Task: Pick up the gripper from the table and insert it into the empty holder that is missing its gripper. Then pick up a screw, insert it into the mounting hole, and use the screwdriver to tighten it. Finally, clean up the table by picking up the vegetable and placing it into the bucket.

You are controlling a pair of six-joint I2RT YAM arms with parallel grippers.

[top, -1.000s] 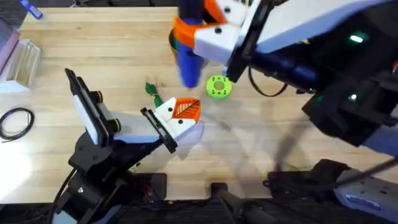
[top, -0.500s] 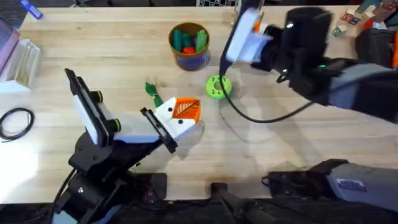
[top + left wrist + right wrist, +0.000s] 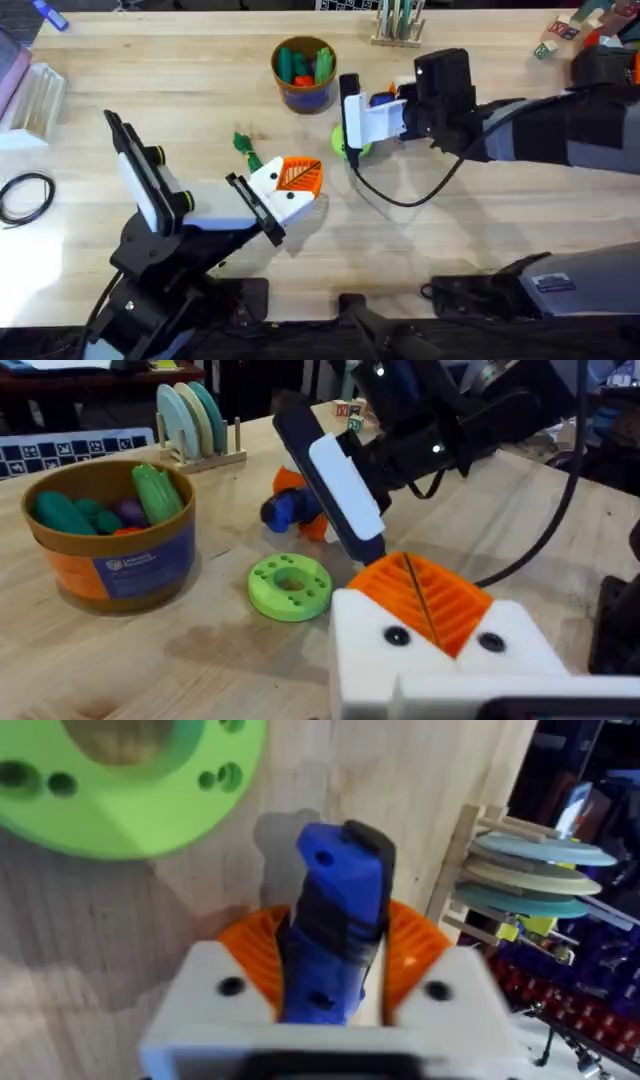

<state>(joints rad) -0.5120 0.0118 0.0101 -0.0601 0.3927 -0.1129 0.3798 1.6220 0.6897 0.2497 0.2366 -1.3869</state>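
My right gripper (image 3: 352, 128) hovers low beside the bright green disc (image 3: 360, 149), shut on the blue screwdriver (image 3: 335, 925). The screwdriver's far end points down at the table next to that disc (image 3: 130, 780). In the left wrist view the screwdriver (image 3: 285, 510) pokes out of the right gripper just behind the disc (image 3: 290, 585). My left gripper (image 3: 292, 185) rests near the table's middle, shut, and both of its white blocks carry orange ribbed wedges (image 3: 425, 595). The vegetable (image 3: 245, 145) lies just beyond it. The bucket (image 3: 303, 70) stands at the back with toy pieces inside. The screw is out of view.
A peg rack of discs (image 3: 398, 25) stands at the back edge. A clear box (image 3: 35, 95) and a black cable loop (image 3: 25, 195) lie at the far left. A black cable (image 3: 400, 195) sags from the right wrist onto the table.
The right arm has dropped from close under the camera to the table beside the green disc, still carrying the screwdriver. The left arm has stayed still.
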